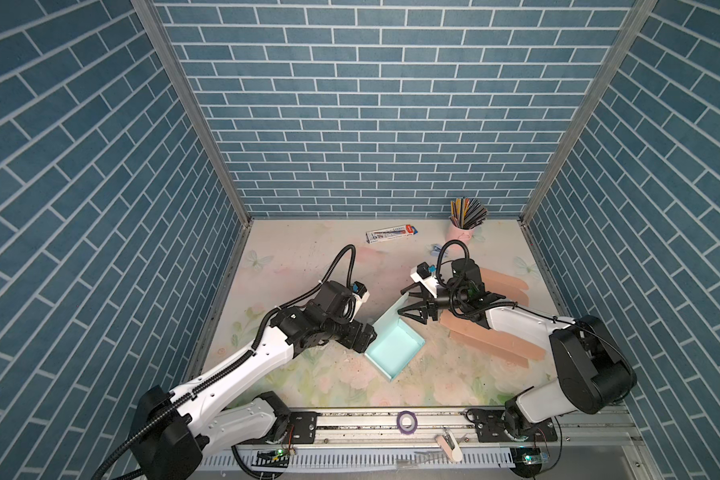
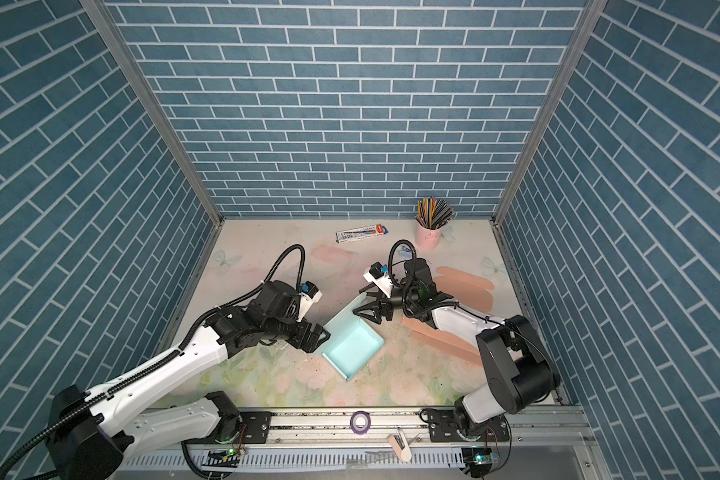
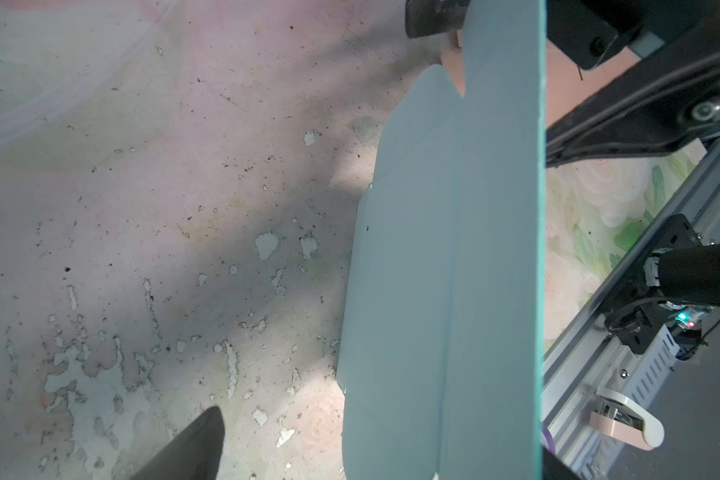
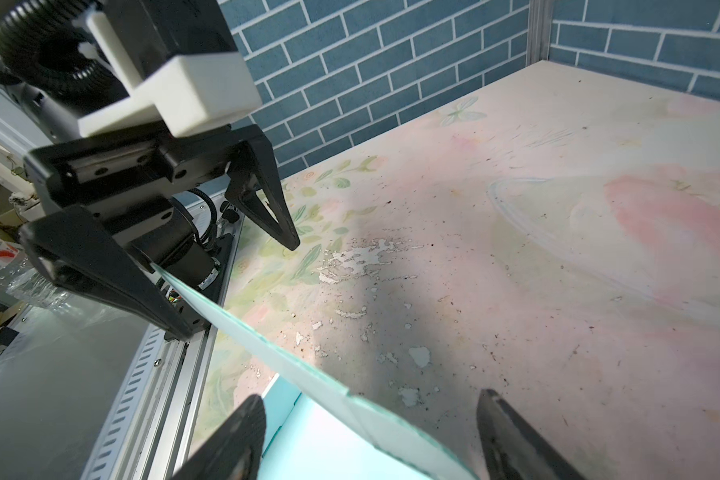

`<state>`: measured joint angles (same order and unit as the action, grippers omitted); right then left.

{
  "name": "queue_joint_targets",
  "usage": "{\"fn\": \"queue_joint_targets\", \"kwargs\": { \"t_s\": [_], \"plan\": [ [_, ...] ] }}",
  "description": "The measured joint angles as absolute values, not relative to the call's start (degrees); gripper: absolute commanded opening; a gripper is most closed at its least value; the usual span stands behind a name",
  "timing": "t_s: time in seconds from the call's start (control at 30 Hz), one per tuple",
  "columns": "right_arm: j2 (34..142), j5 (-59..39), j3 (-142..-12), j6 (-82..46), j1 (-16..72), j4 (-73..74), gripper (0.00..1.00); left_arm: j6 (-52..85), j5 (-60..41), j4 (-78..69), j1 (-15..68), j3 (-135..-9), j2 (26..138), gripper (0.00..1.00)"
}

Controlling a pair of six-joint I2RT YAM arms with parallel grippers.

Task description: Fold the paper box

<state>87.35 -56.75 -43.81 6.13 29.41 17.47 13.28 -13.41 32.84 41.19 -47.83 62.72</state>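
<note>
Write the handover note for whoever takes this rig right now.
Left pincer: open, at the box's left side, with the flap's edge running between its fingers, ungripped.
Right pincer: open, straddling the flap's far end, not clamped.
Box: centre, open side up, low walls raised on three sides. Flap: the long one on the fourth side, standing tall.
Done: the low walls.
Left: probably fold the flap over and tuck it in.
</note>
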Motion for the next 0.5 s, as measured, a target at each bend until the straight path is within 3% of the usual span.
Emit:
{"fn": "queue_joint_targets", "kwargs": {
  "t_s": [0.33,0.5],
  "plan": [
    [90.28,-54.63,-46.22,8.54,32.34,13.72,0.80,13.56,-8.23,32.32,41.19,-47.97,63.05,0.90],
    [88.53,-53.01,-45.58,10.61,32.36,11.42,0.69,13.45,-6.17,32.18,41.10,-48.84,64.42,0.87]
  ]
}}
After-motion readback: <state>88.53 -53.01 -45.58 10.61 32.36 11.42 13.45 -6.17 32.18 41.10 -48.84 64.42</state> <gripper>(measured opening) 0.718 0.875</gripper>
